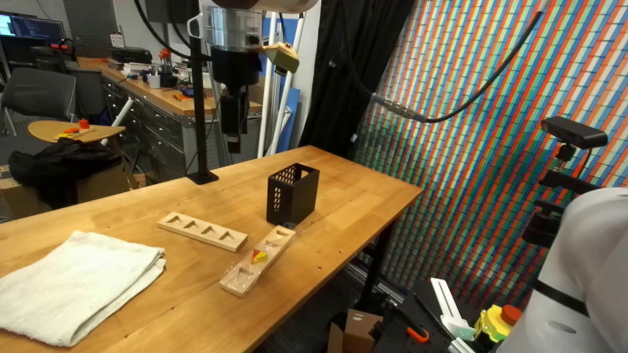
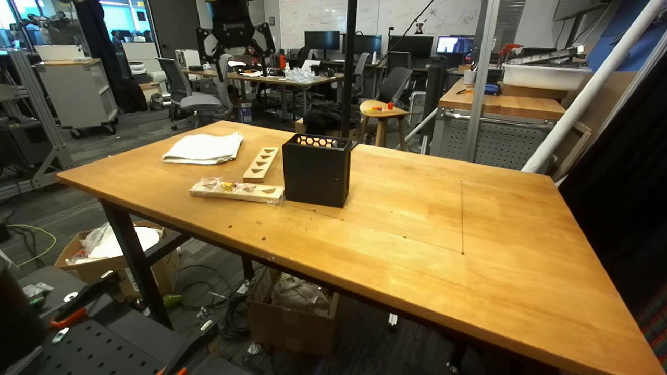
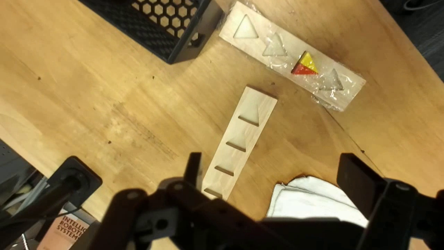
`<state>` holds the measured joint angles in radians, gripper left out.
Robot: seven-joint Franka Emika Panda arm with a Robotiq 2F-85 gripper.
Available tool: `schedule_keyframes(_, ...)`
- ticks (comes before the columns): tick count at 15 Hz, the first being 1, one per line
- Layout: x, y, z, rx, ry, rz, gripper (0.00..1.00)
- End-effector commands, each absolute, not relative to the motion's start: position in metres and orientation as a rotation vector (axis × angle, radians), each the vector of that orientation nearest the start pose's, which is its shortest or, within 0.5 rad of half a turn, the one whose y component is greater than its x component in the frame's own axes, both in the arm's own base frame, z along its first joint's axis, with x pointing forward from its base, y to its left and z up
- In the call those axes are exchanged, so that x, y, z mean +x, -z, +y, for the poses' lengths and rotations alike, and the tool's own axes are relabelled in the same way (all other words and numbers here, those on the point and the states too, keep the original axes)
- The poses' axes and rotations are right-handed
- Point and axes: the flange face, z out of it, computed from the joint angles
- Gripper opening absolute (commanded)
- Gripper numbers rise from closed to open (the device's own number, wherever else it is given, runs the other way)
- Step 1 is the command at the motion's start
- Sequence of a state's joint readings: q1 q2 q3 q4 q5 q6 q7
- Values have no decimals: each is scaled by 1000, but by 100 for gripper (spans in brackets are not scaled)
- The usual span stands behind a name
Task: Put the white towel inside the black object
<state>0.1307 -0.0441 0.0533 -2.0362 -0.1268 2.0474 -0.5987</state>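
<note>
The white towel (image 1: 73, 284) lies folded flat on the wooden table; it also shows in the other views (image 2: 203, 149) (image 3: 312, 201). In the wrist view its lower part is hidden behind the gripper body. The black object (image 1: 292, 196) is an upright open-topped box with hexagonal holes, standing beyond the wooden boards; it also shows in an exterior view (image 2: 317, 174) and is cut off at the top of the wrist view (image 3: 156, 38). My gripper (image 3: 270, 158) is open and empty, pointing down high above the table in both exterior views (image 1: 234, 139) (image 2: 242, 70).
A bare wooden board (image 1: 202, 231) with triangular slots lies between towel and box. A plastic-wrapped board (image 1: 257, 260) with a red and yellow piece lies near the box's foot. A black pole (image 1: 198, 122) stands on a base at the table's edge.
</note>
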Motion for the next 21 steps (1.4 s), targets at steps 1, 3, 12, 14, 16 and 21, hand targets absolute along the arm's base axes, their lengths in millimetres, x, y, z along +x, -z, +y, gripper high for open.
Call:
schedule_keyframes(1,573,-475,123,-2937,92,-1426,100)
schedule_keyframes(3,587,-475,140,-2928,105,-1449,100)
schedule_keyframes(12,644,-478,193,-2927,179,-1393,100)
schedule_keyframes(14,652,-475,207,-2937,180,-1371,100)
schedule_keyframes(16,658,-469,226,-2952,178,-1340,100)
schedule_keyframes(21,666,-441,284,-2988,169,-1260,100)
